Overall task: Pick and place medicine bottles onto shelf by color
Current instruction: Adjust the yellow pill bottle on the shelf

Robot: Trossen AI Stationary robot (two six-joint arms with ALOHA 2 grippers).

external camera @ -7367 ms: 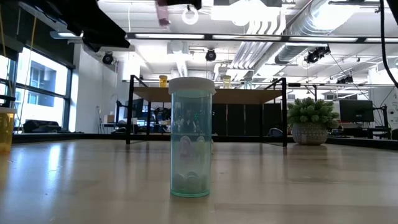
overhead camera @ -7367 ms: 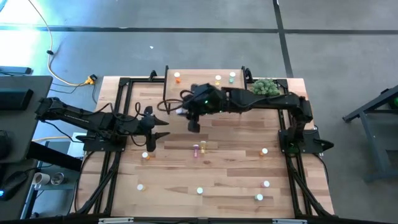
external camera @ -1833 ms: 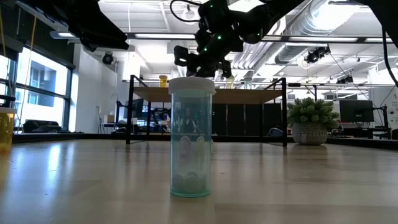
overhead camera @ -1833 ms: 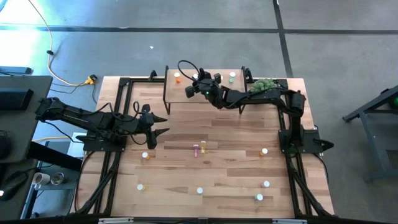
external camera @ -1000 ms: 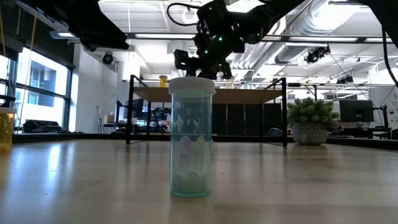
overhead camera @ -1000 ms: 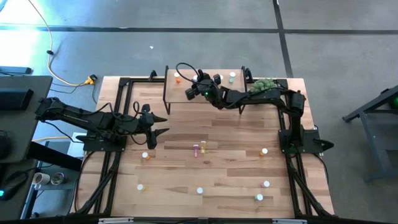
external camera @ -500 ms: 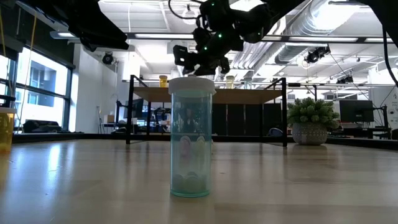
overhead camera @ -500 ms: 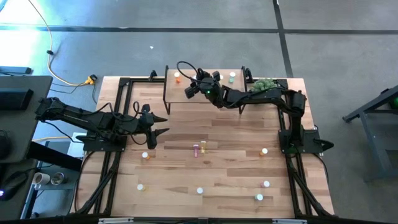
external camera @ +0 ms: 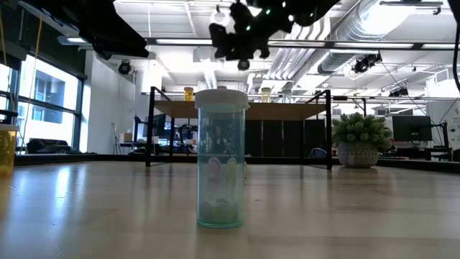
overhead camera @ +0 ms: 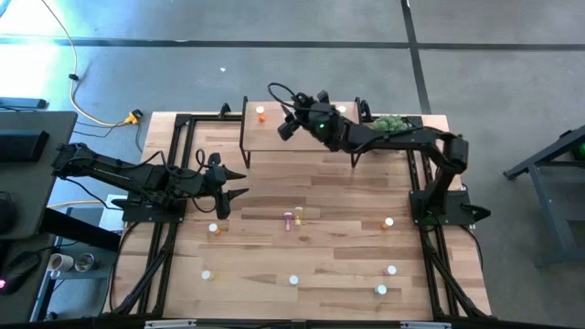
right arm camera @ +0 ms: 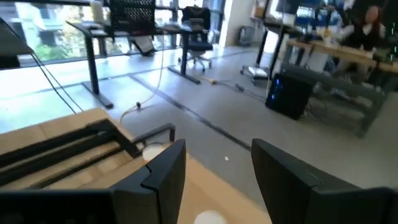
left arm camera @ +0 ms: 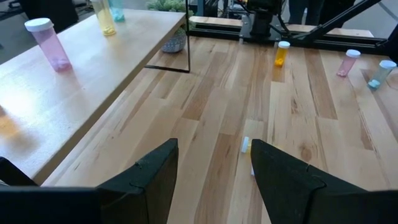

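The shelf (overhead camera: 265,137) stands at the table's far edge. An orange bottle (overhead camera: 260,114) stands on it. The left wrist view shows a pink bottle (left arm camera: 48,43), a yellow bottle (left arm camera: 102,15) and a teal bottle (left arm camera: 117,9) upright on the board. My right gripper (overhead camera: 285,128) hovers open above the shelf with nothing between its fingers (right arm camera: 214,168); a white cap (right arm camera: 208,218) shows just below them. My left gripper (overhead camera: 239,183) waits open over the table's left part. Several bottles stand on the table, among them a teal one (external camera: 221,158) near the front edge.
A small green plant (overhead camera: 388,126) sits at the far right, beside the shelf. Loose bottles lie mid-table, a pink one (overhead camera: 288,218) and a yellow one (overhead camera: 298,215). Orange ones (overhead camera: 213,228) (overhead camera: 388,222) stand to either side. Black frame rails (overhead camera: 169,164) run along both table sides.
My right gripper has dropped slightly and moved from over the table in front of the shelf to above the shelf. The bottles on the shelf have stayed where they were.
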